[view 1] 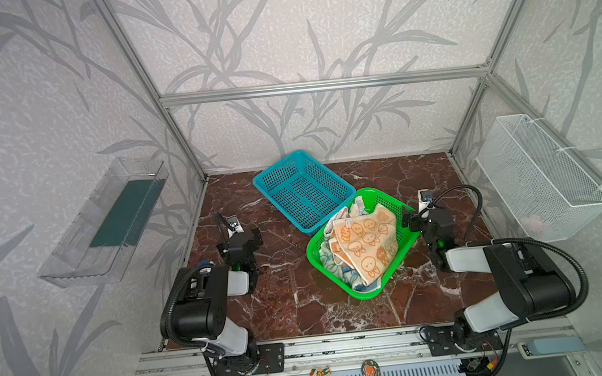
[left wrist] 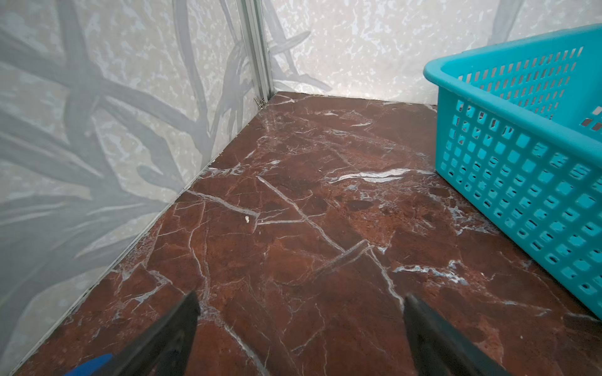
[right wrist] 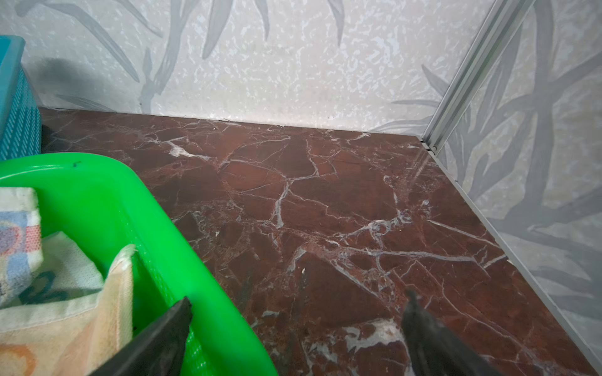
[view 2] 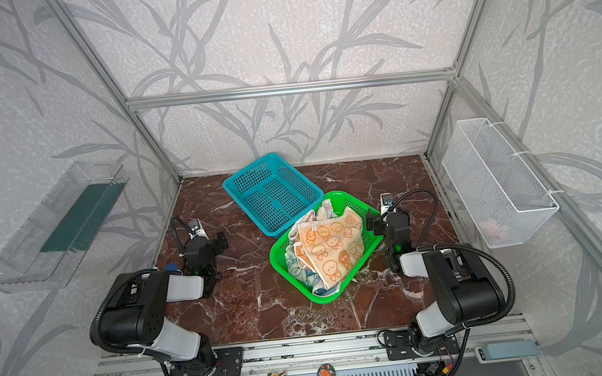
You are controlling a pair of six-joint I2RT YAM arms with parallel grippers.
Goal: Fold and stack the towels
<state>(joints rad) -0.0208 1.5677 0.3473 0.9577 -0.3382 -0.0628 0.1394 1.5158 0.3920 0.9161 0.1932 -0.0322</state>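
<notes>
The towels lie crumpled in a green basket (view 1: 378, 194) (view 2: 345, 196) right of centre in both top views. The cream one with orange bunnies (view 1: 367, 244) (view 2: 335, 247) is on top. A cream one with blue figures (view 1: 331, 265) (right wrist: 65, 270) and a striped one (view 1: 356, 208) (right wrist: 16, 234) peek out beneath. My right gripper (view 1: 408, 222) (right wrist: 299, 298) is open at the basket's right rim, with one finger over the rim and the other over the marble. My left gripper (view 1: 255, 236) (left wrist: 301, 298) is open and empty above bare marble, left of the baskets.
An empty blue basket (view 1: 303, 192) (left wrist: 521, 136) touches the green one's far-left corner. A clear tray (view 1: 107, 222) hangs on the left wall and a white wire basket (view 1: 539, 177) on the right. Aluminium posts stand at the back corners.
</notes>
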